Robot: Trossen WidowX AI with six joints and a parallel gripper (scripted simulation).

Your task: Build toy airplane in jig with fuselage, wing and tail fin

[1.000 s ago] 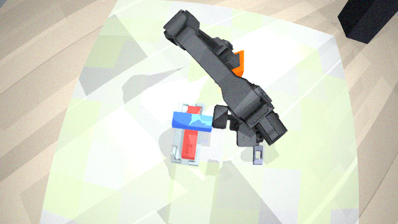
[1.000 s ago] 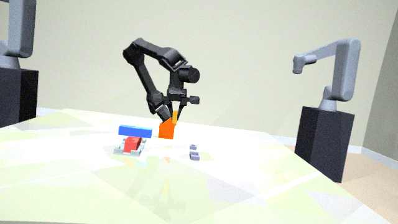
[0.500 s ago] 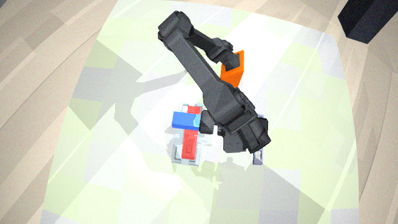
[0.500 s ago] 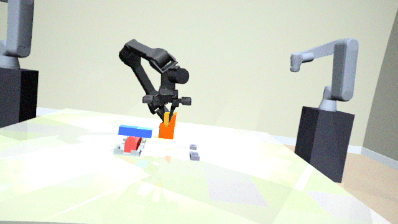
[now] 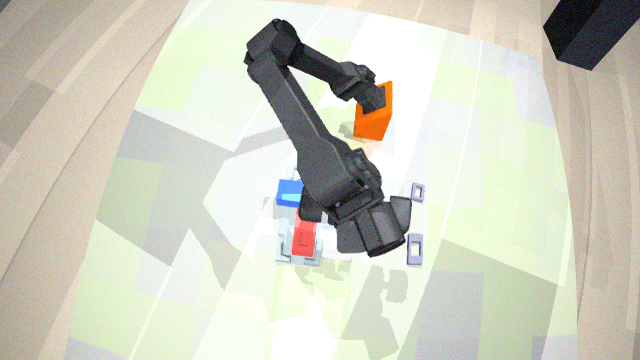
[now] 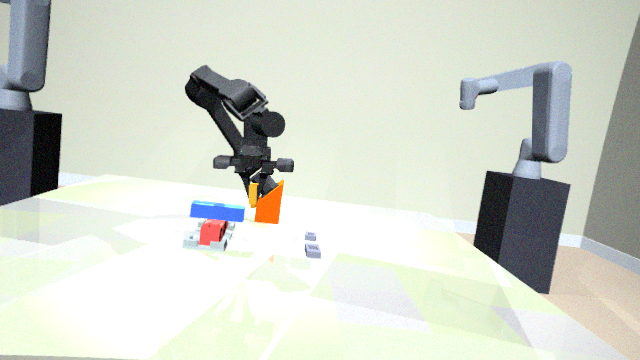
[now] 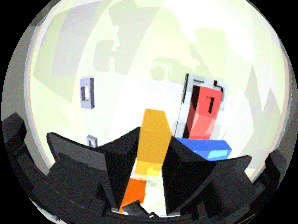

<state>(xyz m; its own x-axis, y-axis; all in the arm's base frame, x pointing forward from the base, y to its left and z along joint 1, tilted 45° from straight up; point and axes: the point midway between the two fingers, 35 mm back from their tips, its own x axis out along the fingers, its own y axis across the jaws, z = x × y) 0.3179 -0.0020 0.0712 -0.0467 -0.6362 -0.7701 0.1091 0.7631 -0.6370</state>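
Your black gripper point(image 6: 253, 195) point(image 7: 142, 165) is pinched nearly shut on the yellow-orange block-shaped tail fin point(image 6: 253, 195) point(image 7: 154, 136), and it holds the fin up above the pale table point(image 5: 200, 320) point(image 6: 200, 300); you have the long red fuselage point(image 5: 304, 235) point(image 6: 213, 232) point(image 7: 206, 112) lying in the pale grey jig point(image 5: 283, 258) point(image 6: 220, 245) point(image 7: 186, 95), with the blue bar-shaped wing point(image 5: 289, 193) point(image 6: 217, 211) point(image 7: 205, 149) across its top; you can see its little socket hole with nothing in it; two grey frames with square holes, one small point(image 5: 414, 192) point(image 6: 310, 239) point(image 7: 88, 142) and one bigger point(image 5: 410, 250) point(image 6: 313, 254) point(image 7: 84, 103), sit apart from the jig
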